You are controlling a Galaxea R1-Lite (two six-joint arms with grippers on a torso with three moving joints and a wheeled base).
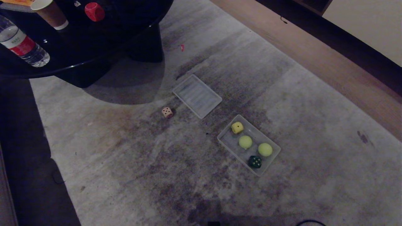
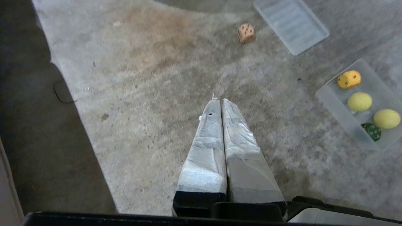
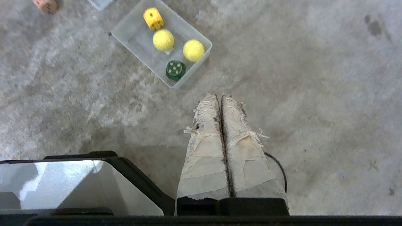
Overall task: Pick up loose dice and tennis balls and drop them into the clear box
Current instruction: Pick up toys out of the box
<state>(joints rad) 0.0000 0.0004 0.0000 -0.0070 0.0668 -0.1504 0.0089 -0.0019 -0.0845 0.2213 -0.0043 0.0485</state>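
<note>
Grey carpet, head view: a worn rug (image 1: 132,175) is seen filling most of the frame; neither arm is shown here.
Clear box: the clear box (image 1: 272,157) is set right of centre, open side up so that things can be dropped in from above.
Contents: 4 pieces are held inside it, a yellow die (image 1: 237,127), 2 tennis balls (image 1: 245,142) (image 1: 265,149) and a dark green die (image 1: 255,161).
Lid: a flat ribbed lid (image 1: 197,95) is laid apart at upper centre, leaving the box mouth free.
Loose pieces: a beige die (image 1: 167,112) is left on the rug just left of the lid; a red die (image 1: 94,12) is seen at upper left on a black table (image 1: 94,53), beside a paper cup (image 1: 50,14) and a water bottle (image 1: 22,44).
Left wrist view: the left gripper (image 2: 219,100) is held clenched and empty above bare rug; the beige die (image 2: 245,33) is seen at top centre, well apart.
Right wrist view: the right gripper (image 3: 219,95) is likewise pressed closed with nothing in it, near the box wall (image 3: 188,80) but not touching.
Judgement: 2 dice are judged still to be collected, the beige one being the easier reach.
</note>
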